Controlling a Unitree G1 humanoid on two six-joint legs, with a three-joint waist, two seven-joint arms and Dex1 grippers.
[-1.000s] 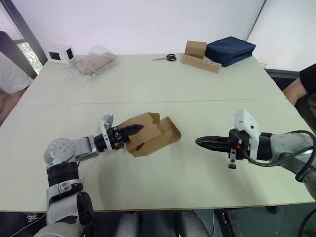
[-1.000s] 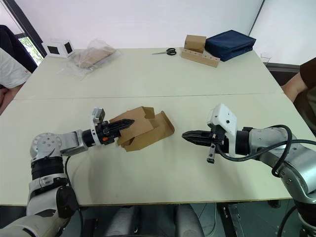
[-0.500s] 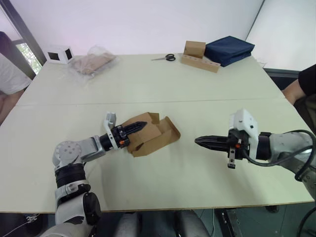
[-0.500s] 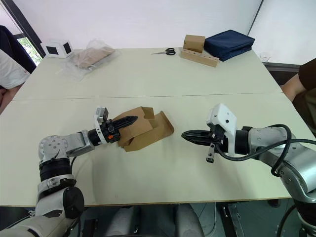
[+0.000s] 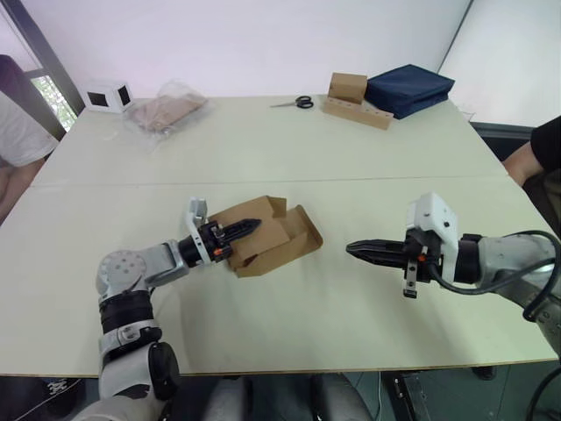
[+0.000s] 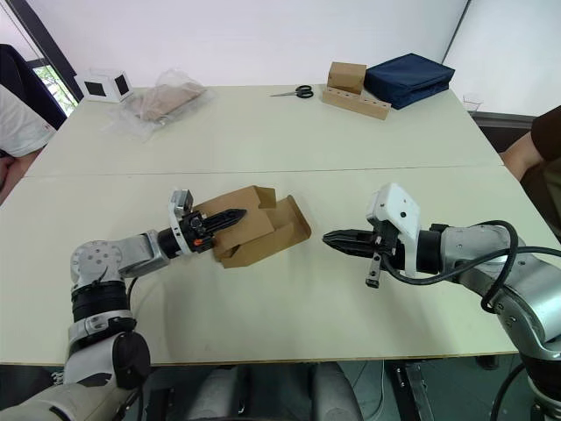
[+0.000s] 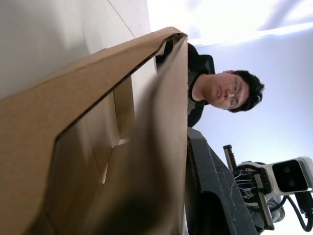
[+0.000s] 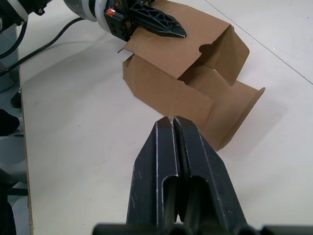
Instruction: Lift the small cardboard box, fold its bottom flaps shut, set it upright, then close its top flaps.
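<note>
One small cardboard box (image 5: 267, 235) (flaps splayed) is pinched by left tool (image 5: 246, 228); right tool (image 5: 355, 251) closed, empty.

Inventory, counted: two claws, left (image 5: 248, 227) and right (image 5: 356, 252). One small cardboard box (image 5: 267, 238) is lying on the bench (image 5: 263, 140). One white box (image 5: 107, 95), one plastic bag (image 5: 165, 110), one pair of scissors (image 5: 296, 103), one brown box with strip (image 5: 355, 99) and one navy bag (image 5: 408, 88) are sitting at the far edge.
</note>
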